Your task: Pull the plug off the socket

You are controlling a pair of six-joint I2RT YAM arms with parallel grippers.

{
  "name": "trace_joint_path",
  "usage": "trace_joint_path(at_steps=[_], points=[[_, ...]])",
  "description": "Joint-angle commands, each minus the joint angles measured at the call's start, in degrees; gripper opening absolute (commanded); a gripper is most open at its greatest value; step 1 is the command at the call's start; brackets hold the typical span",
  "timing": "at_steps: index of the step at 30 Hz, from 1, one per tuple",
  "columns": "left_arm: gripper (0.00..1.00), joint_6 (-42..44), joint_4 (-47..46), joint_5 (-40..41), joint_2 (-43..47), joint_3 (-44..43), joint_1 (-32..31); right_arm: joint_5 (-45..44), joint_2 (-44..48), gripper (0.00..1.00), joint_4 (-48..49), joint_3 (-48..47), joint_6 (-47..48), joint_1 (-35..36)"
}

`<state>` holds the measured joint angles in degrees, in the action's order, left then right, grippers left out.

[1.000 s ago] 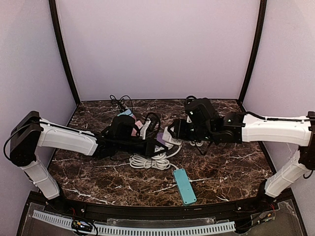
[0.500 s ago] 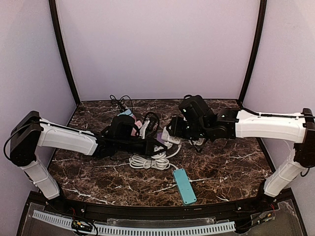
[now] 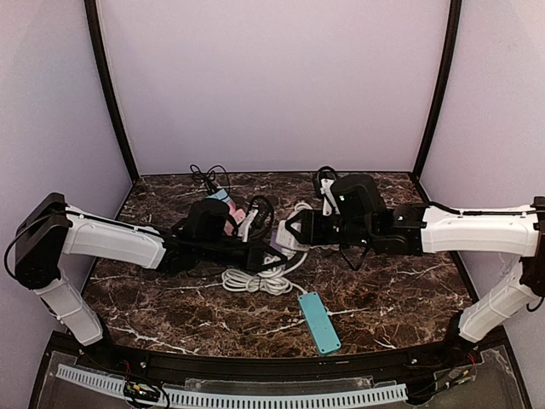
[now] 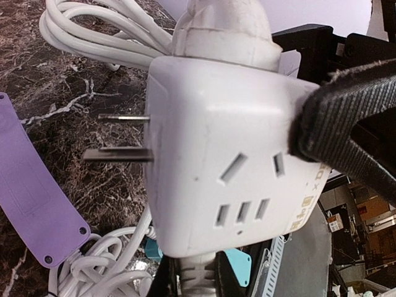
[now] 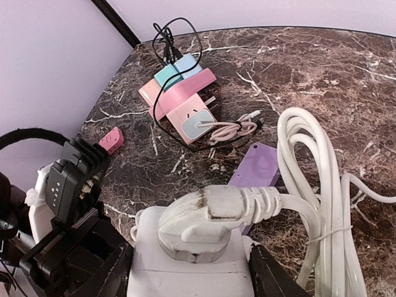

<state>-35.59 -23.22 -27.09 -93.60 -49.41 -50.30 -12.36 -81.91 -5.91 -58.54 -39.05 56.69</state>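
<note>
A white socket cube (image 3: 285, 240) hangs above the table between both grippers. In the left wrist view the cube (image 4: 229, 154) shows empty slots on its face and two bare prongs (image 4: 120, 136) on its left. A worn white plug (image 5: 198, 223) sits in the cube's top face (image 5: 154, 263), and it also shows in the left wrist view (image 4: 219, 28). My right gripper (image 5: 192, 279) is shut on the cube's sides. My left gripper (image 4: 198, 281) is shut on a white ribbed cord end under the cube. In the top view, both grippers (image 3: 266, 254) (image 3: 294, 230) meet at the cube.
Another white cord lies coiled (image 3: 255, 279) in front of the cube, and the plug's thick white cable loops behind the cube, seen to the right in the right wrist view (image 5: 315, 185). A purple strip (image 5: 257, 166) lies under it. Pink and blue chargers (image 5: 179, 99) sit farther back. A teal strip (image 3: 319, 322) lies near the front edge.
My right gripper has barely moved. The cube is still at about the same height, a cable loop has risen behind it, and the coil has shifted slightly left.
</note>
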Motion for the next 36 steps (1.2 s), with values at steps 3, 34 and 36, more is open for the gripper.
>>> trace_joint_path(at_steps=[3,34,36], points=[[0.01,0.8,6.9,-3.1,3.7,2.4,3.2,-3.0,6.3,0.00,5.2,1.8,11.4,-2.7],[0.01,-1.4,3.9,0.8,2.9,1.8,3.2,16.7,0.0,0.99,-17.2,-7.0,-8.9,-3.3],[0.01,-1.3,3.8,0.7,2.8,1.9,3.3,17.3,-2.0,0.99,-17.5,-8.3,-8.6,-3.3]])
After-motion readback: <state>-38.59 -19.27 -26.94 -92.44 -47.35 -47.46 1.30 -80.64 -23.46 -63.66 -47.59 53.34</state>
